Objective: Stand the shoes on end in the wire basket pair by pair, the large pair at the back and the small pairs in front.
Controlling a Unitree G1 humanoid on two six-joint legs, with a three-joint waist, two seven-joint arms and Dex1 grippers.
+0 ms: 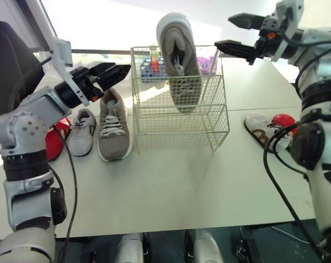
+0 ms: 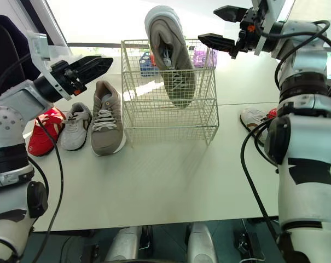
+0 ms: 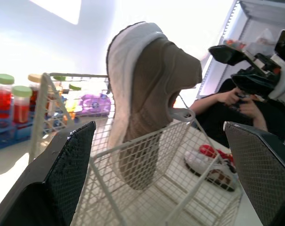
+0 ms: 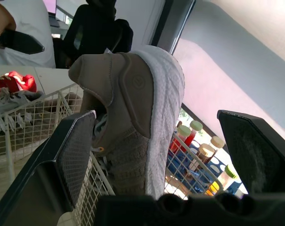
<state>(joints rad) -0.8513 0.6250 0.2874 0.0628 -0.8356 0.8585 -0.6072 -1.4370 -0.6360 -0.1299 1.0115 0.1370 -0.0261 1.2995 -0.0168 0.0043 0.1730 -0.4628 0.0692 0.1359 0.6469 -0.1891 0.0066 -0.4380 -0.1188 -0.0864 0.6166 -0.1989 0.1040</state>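
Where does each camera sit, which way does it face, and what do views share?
Left eye view: head, facing forward and down over table, wire basket, upright tan shoe; shows left gripper, right gripper.
Right eye view: head, same scene, both arms.
Left wrist view: left wrist, facing basket and shoe between open fingers.
Right wrist view: right wrist, facing the shoe's heel between open fingers.
Shared: both wrist views see that shoe, opposite sides.

Silver-grey arm shells [image 1: 23,129] with rounded joints, dotted with small dark screw holes behind the left gripper [image 1: 121,74]. Ribbed black bands and black joint caps further back. Loose black cables [image 1: 72,181] looping along both forearms. Matte black wedge-shaped fingers [image 3: 76,160] with finely cross-hatched inner faces. Small orange-red mark just behind the right gripper [image 1: 224,32]. White bracket [image 1: 61,55] above the left wrist.
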